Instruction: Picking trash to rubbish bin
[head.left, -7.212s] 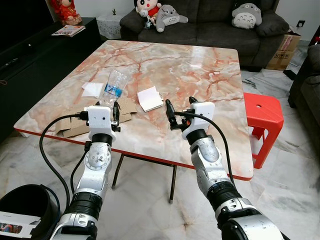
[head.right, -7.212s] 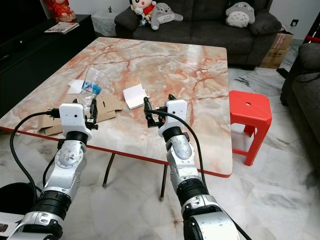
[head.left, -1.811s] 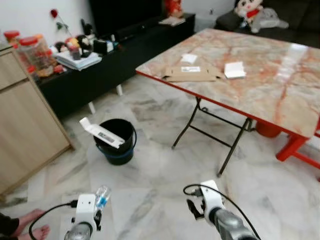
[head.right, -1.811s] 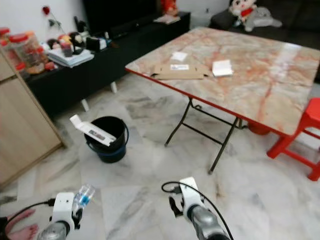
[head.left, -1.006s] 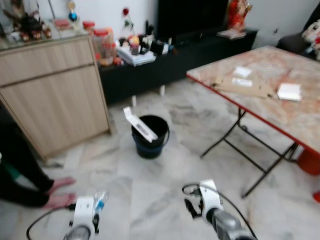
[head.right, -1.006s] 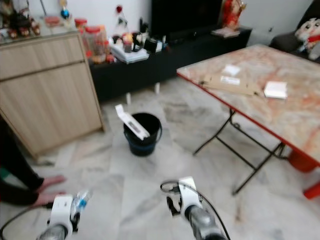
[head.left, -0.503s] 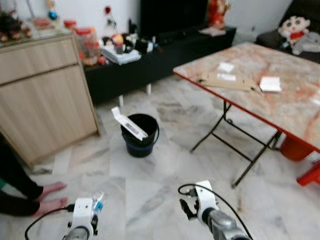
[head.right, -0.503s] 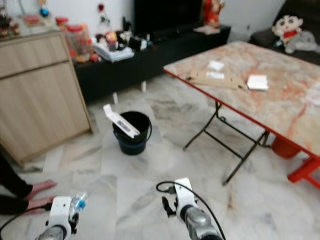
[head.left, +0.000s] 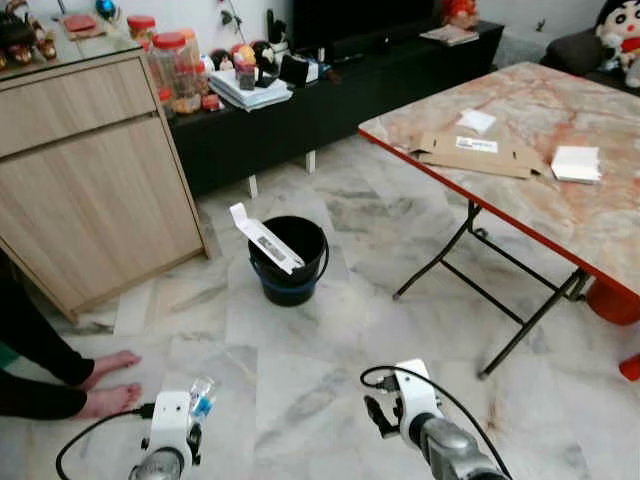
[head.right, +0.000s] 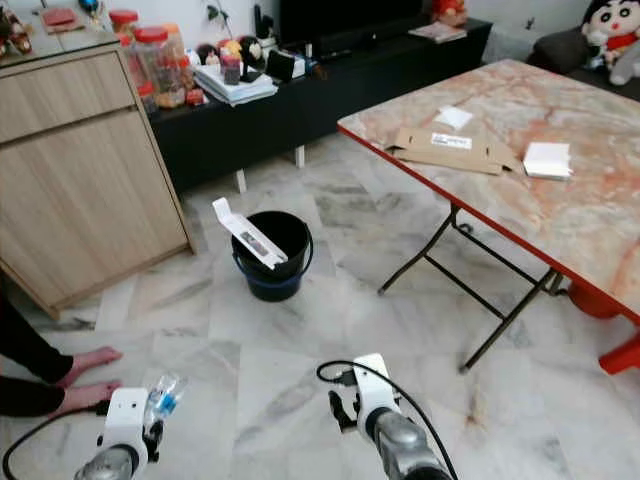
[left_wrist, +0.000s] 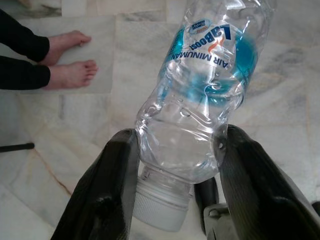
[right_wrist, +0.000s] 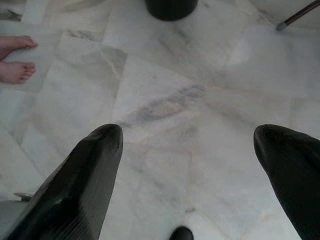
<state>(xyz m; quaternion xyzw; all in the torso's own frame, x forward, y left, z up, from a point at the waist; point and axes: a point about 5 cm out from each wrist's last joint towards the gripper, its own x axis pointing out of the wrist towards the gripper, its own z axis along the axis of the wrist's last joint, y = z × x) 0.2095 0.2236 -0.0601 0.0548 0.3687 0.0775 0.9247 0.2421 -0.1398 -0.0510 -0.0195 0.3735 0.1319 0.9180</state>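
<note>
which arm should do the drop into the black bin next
Left, most likely. The left gripper is already clamped on the plastic bottle, and the black bin stands ahead on the floor, toward the robot's left. The right gripper is open and holds nothing.

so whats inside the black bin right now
A flat white carton leans in the black bin, its upper end sticking out over the rim. The bin's wall and dark interior hide anything lower down. The bottle is in the left gripper.
</note>
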